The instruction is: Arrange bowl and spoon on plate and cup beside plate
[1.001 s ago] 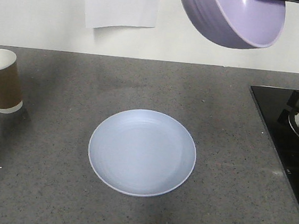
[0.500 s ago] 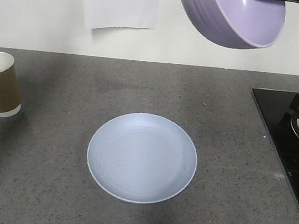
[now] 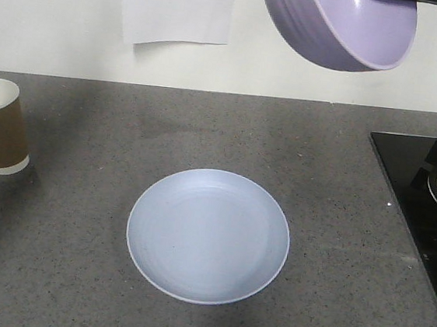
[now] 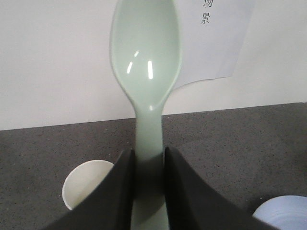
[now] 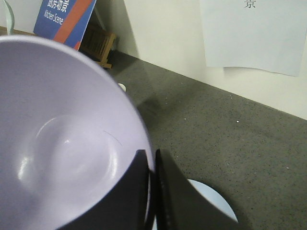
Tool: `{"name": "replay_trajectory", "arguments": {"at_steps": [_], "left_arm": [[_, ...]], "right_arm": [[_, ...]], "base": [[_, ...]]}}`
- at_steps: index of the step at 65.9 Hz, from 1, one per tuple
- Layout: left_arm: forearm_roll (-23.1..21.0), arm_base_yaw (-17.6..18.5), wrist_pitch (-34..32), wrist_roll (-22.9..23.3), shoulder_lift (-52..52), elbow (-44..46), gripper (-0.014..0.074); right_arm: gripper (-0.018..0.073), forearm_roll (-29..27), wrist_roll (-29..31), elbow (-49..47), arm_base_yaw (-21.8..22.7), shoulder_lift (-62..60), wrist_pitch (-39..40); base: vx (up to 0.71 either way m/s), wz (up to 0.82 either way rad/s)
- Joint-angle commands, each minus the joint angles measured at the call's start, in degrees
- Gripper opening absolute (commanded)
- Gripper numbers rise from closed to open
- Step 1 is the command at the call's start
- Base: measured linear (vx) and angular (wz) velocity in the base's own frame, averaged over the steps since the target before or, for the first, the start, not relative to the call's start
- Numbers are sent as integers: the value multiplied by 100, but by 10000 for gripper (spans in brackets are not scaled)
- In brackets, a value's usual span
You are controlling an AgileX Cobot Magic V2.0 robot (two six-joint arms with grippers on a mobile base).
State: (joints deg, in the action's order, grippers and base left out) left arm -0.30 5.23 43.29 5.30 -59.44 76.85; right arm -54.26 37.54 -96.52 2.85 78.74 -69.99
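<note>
Right gripper [image 5: 149, 191] clamped on bowl [image 3: 339, 24] rim, held high, tilted; plate [image 3: 208, 235] lies below-left; left gripper [image 4: 147, 182] clamps spoon [image 4: 146, 81] handle.

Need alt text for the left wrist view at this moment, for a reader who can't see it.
The left end effector grips the handle of a pale mint spoon, which stands upright with its scoop facing the camera against a white wall. Below lies a dark grey counter, with the cup at lower left and the edge of the blue plate at lower right.
</note>
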Motion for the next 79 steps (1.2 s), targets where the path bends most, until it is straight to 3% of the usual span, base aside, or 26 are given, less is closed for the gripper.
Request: {"name": "replay_trajectory", "arguments": {"at_steps": [1,79], "left_arm": [[-48,2,-374,2,50,123,-6],[-48,2,-374,2,50,123,-6]], "right_arm": [[-2,-343,40,-134,4,-197,238],[-2,-343,40,-134,4,-197,238]], "base": [[1,0],[0,0]]}}
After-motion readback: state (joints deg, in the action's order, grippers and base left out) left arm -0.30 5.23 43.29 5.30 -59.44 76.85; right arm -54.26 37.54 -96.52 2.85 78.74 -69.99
